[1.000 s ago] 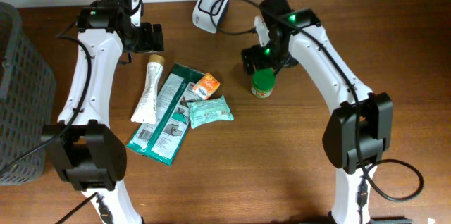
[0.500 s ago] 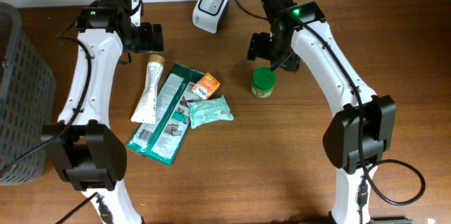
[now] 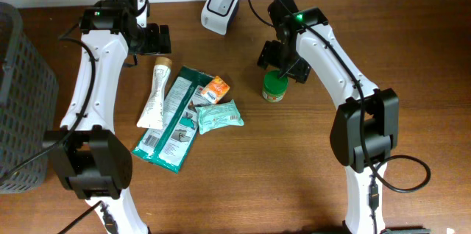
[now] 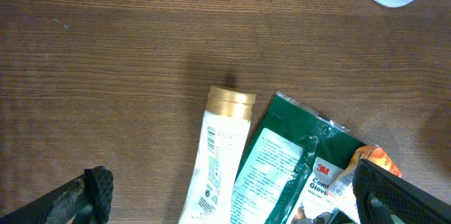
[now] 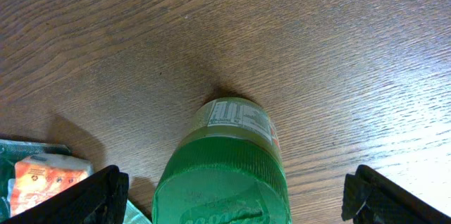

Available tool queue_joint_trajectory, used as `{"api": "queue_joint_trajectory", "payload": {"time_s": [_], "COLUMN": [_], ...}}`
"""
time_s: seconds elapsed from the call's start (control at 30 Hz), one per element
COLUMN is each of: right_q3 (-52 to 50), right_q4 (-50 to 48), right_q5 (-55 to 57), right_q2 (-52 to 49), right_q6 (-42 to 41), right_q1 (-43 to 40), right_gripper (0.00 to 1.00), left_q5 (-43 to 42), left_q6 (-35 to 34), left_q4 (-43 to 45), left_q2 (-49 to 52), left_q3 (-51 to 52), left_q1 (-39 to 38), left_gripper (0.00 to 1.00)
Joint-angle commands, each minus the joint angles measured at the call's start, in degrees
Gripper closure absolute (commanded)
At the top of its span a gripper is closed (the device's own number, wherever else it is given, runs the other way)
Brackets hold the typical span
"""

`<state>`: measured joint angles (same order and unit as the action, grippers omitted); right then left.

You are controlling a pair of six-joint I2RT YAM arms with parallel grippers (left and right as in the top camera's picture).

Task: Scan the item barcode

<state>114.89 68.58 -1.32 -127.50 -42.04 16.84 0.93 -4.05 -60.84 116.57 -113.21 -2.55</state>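
A jar with a green lid stands upright on the wooden table, right of centre. My right gripper hovers just above and behind it, open. In the right wrist view the green lid lies between the two black fingers, with a wide gap on each side. The white barcode scanner stands at the back centre. My left gripper is open above the table at the back left. In the left wrist view the left gripper has a white tube and a green glove packet below it.
A pile lies left of centre: the white tube, the green packet, a small orange packet and a teal packet. A grey mesh basket stands at the left edge. The right arm's own cable loops above and along it.
My right gripper has come down a little towards the jar, its wrist turning. The jar stays in place. The left arm has not moved.
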Motion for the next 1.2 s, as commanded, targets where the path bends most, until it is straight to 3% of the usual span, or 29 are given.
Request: {"api": "queue_joint_trajectory", "payload": {"time_s": [0.0,0.33,0.6,0.73,0.87,0.9,1.03,1.07,1.17], "right_q3": [-0.26,-0.85,-6.27,-6.25,-6.19,-6.08,-4.37,-3.17,1.07], "right_q4": [0.02,1.88,-2.69,-2.97,-2.38,-2.34,-1.7,-1.42,-0.07], "right_q5": [0.96,0.85,-1.57,-3.63,-7.96,-7.96,-8.31,-8.83,-11.34], "right_q2": [-0.48,-0.5,-0.5,-0.48,-0.48,-0.42,-0.2,-0.17,-0.07], "right_q6": [-0.24,1.27,1.09,1.33,6.34,7.69,9.31,10.97,16.13], "right_q1": [-0.35,0.98,1.64,1.64,1.51,1.4,0.76,0.72,0.72], "right_gripper": [0.12,0.15,0.19,0.3,0.33,0.41,0.54,0.64,0.65], "left_q5": [0.39,0.39,0.39,0.39,0.39,0.39,0.39,0.39,0.39], "left_q6": [0.72,0.72,0.72,0.72,0.72,0.72,0.72,0.72,0.72], "left_q4": [0.07,0.07,0.07,0.07,0.07,0.07,0.07,0.07,0.07], "left_q2": [-1.62,-1.64,-1.64,-1.62,-1.64,-1.64,-1.62,-1.64,-1.62], "left_q3": [-1.07,-1.07,-1.07,-1.07,-1.07,-1.07,-1.07,-1.07,-1.07], "left_q1": [0.22,0.22,0.22,0.22,0.22,0.22,0.22,0.22,0.22], "left_gripper": [0.01,0.01,0.01,0.01,0.01,0.01,0.01,0.01,0.01]}}
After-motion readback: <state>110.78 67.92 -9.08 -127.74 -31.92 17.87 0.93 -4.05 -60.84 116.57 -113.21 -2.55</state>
